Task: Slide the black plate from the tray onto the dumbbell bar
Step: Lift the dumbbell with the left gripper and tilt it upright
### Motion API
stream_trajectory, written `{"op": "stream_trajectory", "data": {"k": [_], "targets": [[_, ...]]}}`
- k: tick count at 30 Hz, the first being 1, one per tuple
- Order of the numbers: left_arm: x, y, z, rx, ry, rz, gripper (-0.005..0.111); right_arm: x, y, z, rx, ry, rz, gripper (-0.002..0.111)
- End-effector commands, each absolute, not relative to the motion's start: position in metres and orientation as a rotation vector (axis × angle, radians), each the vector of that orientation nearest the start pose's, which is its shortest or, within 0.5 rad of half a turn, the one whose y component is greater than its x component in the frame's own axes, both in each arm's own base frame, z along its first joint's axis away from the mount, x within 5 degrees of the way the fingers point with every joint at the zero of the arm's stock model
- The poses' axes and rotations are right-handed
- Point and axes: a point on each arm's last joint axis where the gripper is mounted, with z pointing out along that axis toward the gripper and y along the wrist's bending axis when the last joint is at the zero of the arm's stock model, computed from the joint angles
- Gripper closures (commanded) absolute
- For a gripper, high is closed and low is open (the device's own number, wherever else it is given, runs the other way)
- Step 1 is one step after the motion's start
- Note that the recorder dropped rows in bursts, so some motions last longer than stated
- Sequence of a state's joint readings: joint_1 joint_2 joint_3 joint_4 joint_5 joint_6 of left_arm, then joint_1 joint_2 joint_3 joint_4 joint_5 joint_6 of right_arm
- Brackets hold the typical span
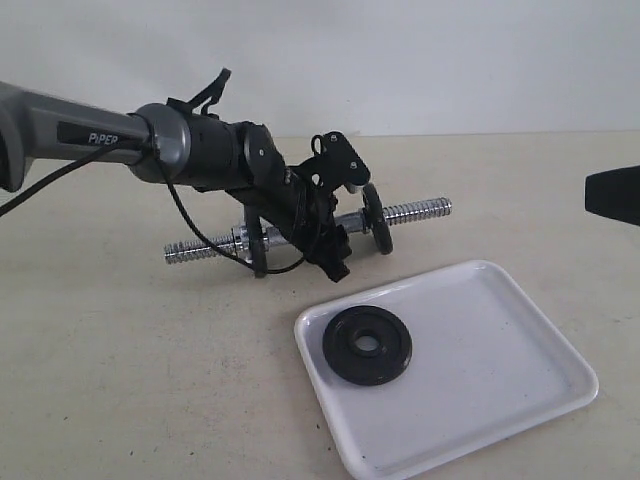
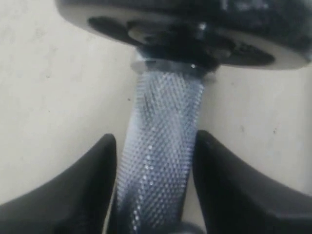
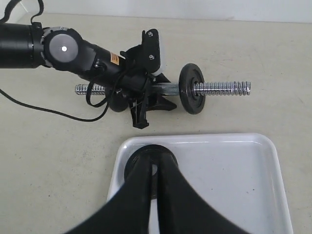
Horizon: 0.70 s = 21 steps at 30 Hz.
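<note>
**Left arm is closing its gripper on the dumbbell bar (image 1: 415,211) while the black plate (image 1: 340,352) is waiting in the tray (image 1: 500,340).**
The left fingers (image 2: 92,175) are closing on the bar's knurled middle, probably to keep its right threaded end steady and free for loading. The plate is lying flat at the tray's left end, nearer than the bar. The right fingers (image 3: 180,195), pressed together and empty, are aiming at it from the right.

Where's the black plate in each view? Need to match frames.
Exterior: black plate lies flat in the left part of the tray, lower centre of the picture.
Left wrist: not in it.
Right wrist: in a corner of the tray, partly hidden behind the right claw; a piece shows at.
Shared landmark: the dumbbell bar, in all three views.
</note>
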<state>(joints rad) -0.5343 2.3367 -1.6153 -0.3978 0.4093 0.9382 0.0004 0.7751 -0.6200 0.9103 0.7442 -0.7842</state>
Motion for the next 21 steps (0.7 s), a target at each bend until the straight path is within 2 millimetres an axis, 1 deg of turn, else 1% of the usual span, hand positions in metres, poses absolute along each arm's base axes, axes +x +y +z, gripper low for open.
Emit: {"op": "stream_trajectory", "data": {"k": [1,3,4,5,6,7,8,13,16,20,21], "targets": [[0.392,-0.248,0.073,1.527,2.372,-0.221,0.103,0.140,0.049,0.311,-0.364,2.073,0.588,0.108],[0.393,-0.246,0.083,1.510,2.380,-0.182,0.103,0.140,0.049,0.311,-0.364,2.073,0.588,0.108],[0.393,-0.244,0.094,1.476,2.401,-0.155,0.103,0.140,0.049,0.311,-0.364,2.073,0.588,0.108],[0.393,-0.243,0.098,1.452,2.416,-0.152,0.103,0.140,0.049,0.311,-0.364,2.073,0.588,0.108],[0.393,-0.241,0.109,1.433,2.421,-0.127,0.103,0.140,0.049,0.311,-0.370,2.070,0.583,0.108],[0.393,-0.240,0.112,1.430,2.424,-0.119,0.103,0.140,0.049,0.311,-0.370,2.070,0.583,0.108],[0.392,-0.239,0.122,1.422,2.415,-0.109,0.103,0.140,0.049,0.311,-0.370,2.070,0.583,0.108],[0.392,-0.239,0.152,1.362,2.366,-0.108,0.103,0.140,0.049,0.311,-0.372,2.070,0.582,0.108],[0.391,-0.238,0.164,1.357,2.350,-0.107,0.103,0.140,0.049,0.311,-0.373,2.068,0.580,0.108],[0.390,-0.237,0.171,1.347,2.344,-0.109,0.103,0.140,0.049,0.311,-0.376,2.066,0.575,0.108],[0.389,-0.237,0.175,1.335,2.338,-0.110,0.103,0.140,0.049,0.311,-0.377,2.064,0.573,0.108]]}}
